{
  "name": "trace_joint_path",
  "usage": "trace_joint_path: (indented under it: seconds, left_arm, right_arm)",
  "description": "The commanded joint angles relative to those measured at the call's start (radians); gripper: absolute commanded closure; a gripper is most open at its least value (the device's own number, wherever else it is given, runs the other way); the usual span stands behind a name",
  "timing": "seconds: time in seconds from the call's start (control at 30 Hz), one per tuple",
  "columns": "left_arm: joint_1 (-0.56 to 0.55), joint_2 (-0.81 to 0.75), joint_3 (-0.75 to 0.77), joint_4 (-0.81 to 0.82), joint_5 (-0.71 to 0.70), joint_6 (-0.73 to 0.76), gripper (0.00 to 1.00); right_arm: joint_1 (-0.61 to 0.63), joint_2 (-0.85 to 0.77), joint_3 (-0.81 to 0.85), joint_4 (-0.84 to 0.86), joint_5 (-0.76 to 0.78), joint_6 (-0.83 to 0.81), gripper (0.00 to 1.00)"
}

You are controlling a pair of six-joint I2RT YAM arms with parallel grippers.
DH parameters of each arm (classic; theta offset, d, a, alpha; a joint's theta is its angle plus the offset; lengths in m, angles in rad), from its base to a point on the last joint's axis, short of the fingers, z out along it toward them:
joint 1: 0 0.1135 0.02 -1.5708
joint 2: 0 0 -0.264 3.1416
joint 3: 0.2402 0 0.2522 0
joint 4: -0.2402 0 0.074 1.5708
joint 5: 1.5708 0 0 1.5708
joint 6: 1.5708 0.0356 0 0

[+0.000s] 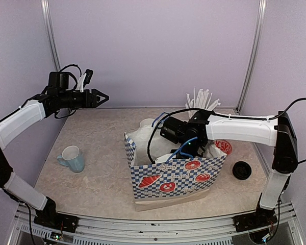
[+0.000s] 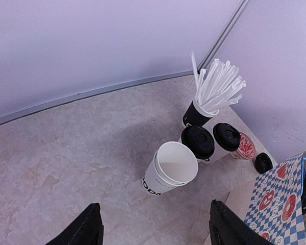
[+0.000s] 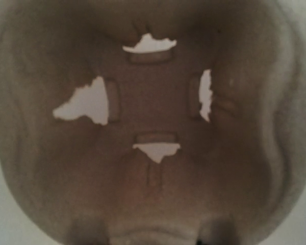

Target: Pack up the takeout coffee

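The takeout coffee stands at the back of the table: an open white cup (image 2: 171,168) with black lettering, and two black-lidded cups (image 2: 198,142) (image 2: 226,137) behind it. In the top view only the open cup (image 1: 148,124) shows, behind the checked paper bag (image 1: 176,173). My left gripper (image 2: 155,232) hangs open and empty, high at the left (image 1: 99,97), well away from the cups. My right gripper (image 1: 186,147) is down inside the bag with its fingertips hidden. Its wrist view is filled by a blurred grey-brown moulded carrier pocket (image 3: 153,117) with four slits.
A black-banded cup of white straws (image 2: 199,115) stands by the back corner (image 1: 201,102). A red-patterned cup (image 2: 246,148) and a loose black lid (image 1: 241,170) sit right of the bag. A light-blue mug (image 1: 71,158) stands at the left. Walls close in on three sides.
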Motion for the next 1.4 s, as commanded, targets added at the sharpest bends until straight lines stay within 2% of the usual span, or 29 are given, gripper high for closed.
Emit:
trace_joint_path:
  seconds: [0.0, 0.13, 0.27, 0.37, 0.53, 0.67, 0.87, 1.0, 1.17, 1.37]
  left_arm:
    - [0.003, -0.026, -0.012, 0.028, 0.005, -0.007, 0.3]
    - [-0.002, -0.026, -0.014, 0.028, 0.007, -0.004, 0.3]
    - [-0.024, -0.027, -0.014, 0.022, 0.014, 0.013, 0.3]
    - [-0.055, -0.031, -0.014, 0.011, 0.029, 0.04, 0.29]
    - [-0.139, -0.036, 0.004, -0.011, 0.06, 0.094, 0.28]
    - [-0.25, -0.029, 0.049, -0.049, 0.036, 0.154, 0.27]
    - [-0.399, 0.044, 0.181, -0.137, -0.102, 0.209, 0.27]
    - [-0.482, 0.151, 0.299, -0.223, -0.197, 0.263, 0.27]
    - [-0.541, 0.254, 0.425, -0.304, -0.241, 0.316, 0.27]
    - [-0.553, 0.297, 0.488, -0.4, -0.21, 0.346, 0.29]
  right_arm:
    - [0.014, 0.006, -0.017, 0.015, -0.006, 0.028, 0.79]
    - [0.015, -0.016, -0.012, 0.008, -0.029, 0.017, 0.68]
    - [0.015, -0.06, 0.004, -0.03, -0.093, -0.015, 0.49]
    - [0.015, -0.099, 0.02, -0.033, -0.133, -0.02, 0.4]
    - [0.01, -0.146, 0.074, -0.053, -0.185, -0.03, 0.39]
    - [-0.004, -0.19, 0.122, -0.075, -0.226, -0.054, 0.38]
    - [-0.058, -0.257, 0.205, -0.089, -0.297, -0.081, 0.37]
    - [-0.108, -0.301, 0.25, -0.091, -0.321, -0.087, 0.37]
    - [-0.196, -0.369, 0.272, -0.107, -0.43, -0.11, 0.37]
    - [-0.328, -0.458, 0.268, -0.107, -0.502, -0.104, 0.38]
